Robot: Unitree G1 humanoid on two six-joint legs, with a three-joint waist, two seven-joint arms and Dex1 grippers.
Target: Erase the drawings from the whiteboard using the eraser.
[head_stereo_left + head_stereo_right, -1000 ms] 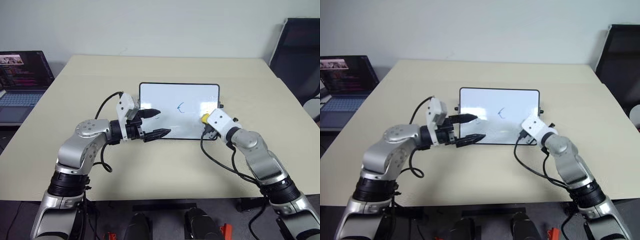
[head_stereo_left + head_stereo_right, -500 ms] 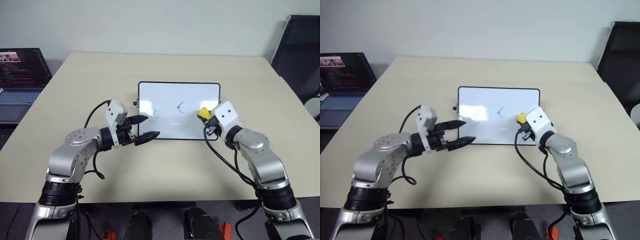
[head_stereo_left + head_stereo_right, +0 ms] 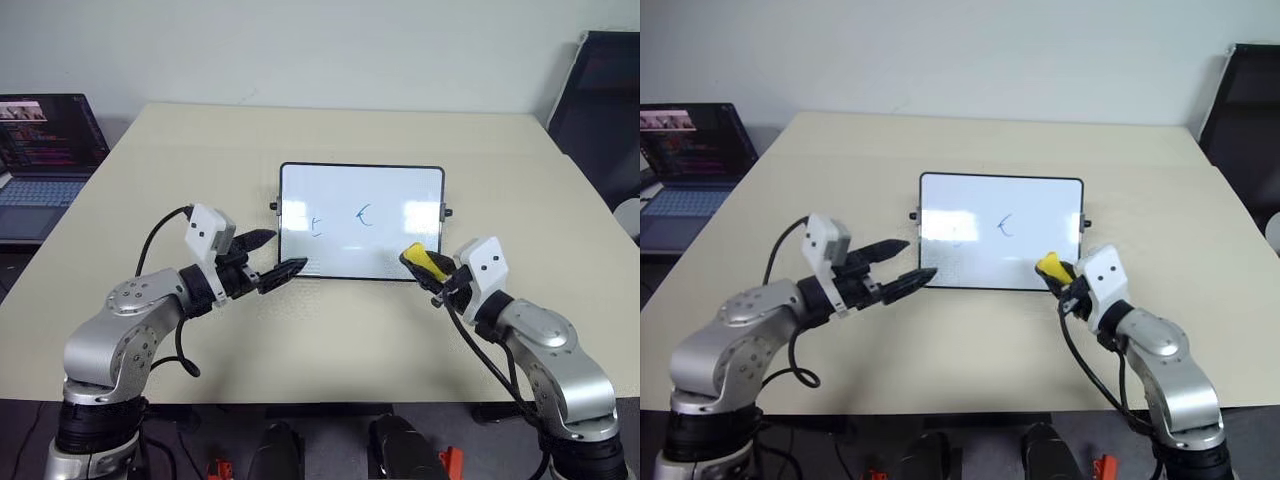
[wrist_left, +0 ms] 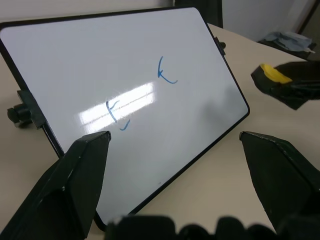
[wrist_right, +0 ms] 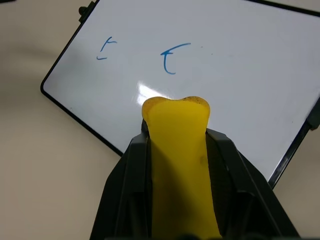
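Both arms are pulling back from the whiteboard (image 3: 361, 220), right jaws pinching the eraser (image 3: 420, 262), left jaws spread, needing flat contact over the drawings (image 3: 362, 214).

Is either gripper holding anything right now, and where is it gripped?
The right gripper holds the yellow eraser, jaws clamped on its two long sides, one end sticking out. The left gripper is open and holds nothing.

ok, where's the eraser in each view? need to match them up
Left eye: eraser at the whiteboard's near right corner, in the right gripper.
Right eye: same corner.
Left wrist: far side, past the board's edge.
Right wrist: centre, between the jaws.
Shared landmark: the middle blue mark.
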